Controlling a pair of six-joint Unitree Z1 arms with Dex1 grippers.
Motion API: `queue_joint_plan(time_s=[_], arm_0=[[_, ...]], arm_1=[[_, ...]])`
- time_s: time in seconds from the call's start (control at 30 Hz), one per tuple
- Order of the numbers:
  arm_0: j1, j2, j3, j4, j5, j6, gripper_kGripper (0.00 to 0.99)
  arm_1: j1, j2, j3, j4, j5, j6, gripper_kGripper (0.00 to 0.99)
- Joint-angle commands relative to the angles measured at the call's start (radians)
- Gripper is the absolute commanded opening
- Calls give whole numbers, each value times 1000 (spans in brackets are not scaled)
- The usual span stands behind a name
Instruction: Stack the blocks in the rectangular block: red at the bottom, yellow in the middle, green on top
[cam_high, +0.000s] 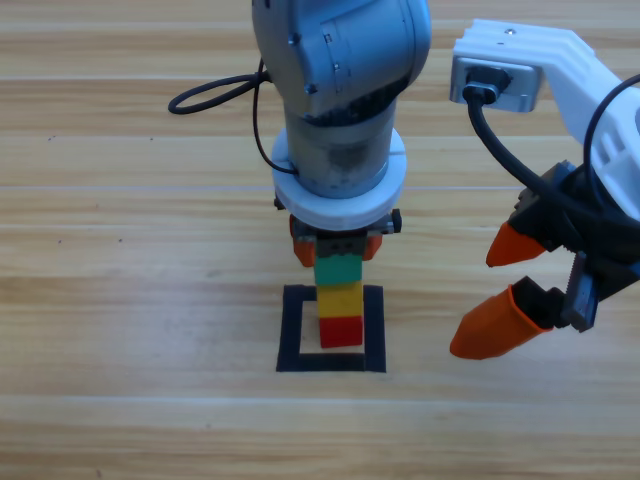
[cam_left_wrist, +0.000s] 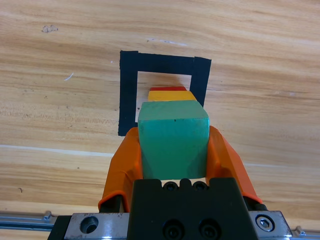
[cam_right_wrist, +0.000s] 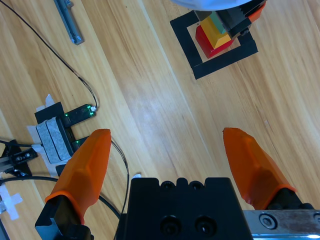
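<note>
Inside the black tape square (cam_high: 291, 330) the red cube (cam_high: 341, 332) rests on the wood, the yellow cube (cam_high: 340, 298) lies on it, and the teal-green cube (cam_high: 337, 269) sits on top. My left gripper (cam_high: 337, 252) reaches down from above and is shut on the green cube (cam_left_wrist: 173, 120), one orange jaw on each side. Beyond it in the left wrist view, the edges of the yellow cube (cam_left_wrist: 171, 95) and red cube (cam_left_wrist: 168, 88) show within the tape square (cam_left_wrist: 128, 95). My right gripper (cam_high: 473, 307) hangs open to the right of the square, holding nothing.
A black cable (cam_high: 210, 92) loops in the air beside the left arm. In the right wrist view, a small black device with a green light (cam_right_wrist: 80, 114), thin wires and a metal rail (cam_right_wrist: 67, 20) lie far from the stack (cam_right_wrist: 212, 35).
</note>
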Motion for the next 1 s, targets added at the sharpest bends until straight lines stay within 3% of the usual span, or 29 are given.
queue_joint_plan(time_s=[0.03,0.53,0.63,0.7,0.8,0.83,1.0], arm_0=[[-11,57,1,-13,-7,-8,84],[-18,64,-2,-13,-7,-12,86],[-18,61,-1,-16,-7,-8,143],[-18,47,16,-39,-7,2,351],[-18,30,21,-52,-5,10,893],[-18,24,30,-52,-4,8,976],[-16,6,51,-51,2,13,990]], arm_1=[[-30,-70,34,-15,9,-4,990],[-32,-72,35,-15,9,-4,990],[-32,-73,37,-17,11,-4,990],[-32,-73,38,-18,11,-4,990],[-32,-75,34,-18,9,-3,990],[-32,-78,34,-18,8,-1,990],[-32,-84,34,-18,8,-1,990]])
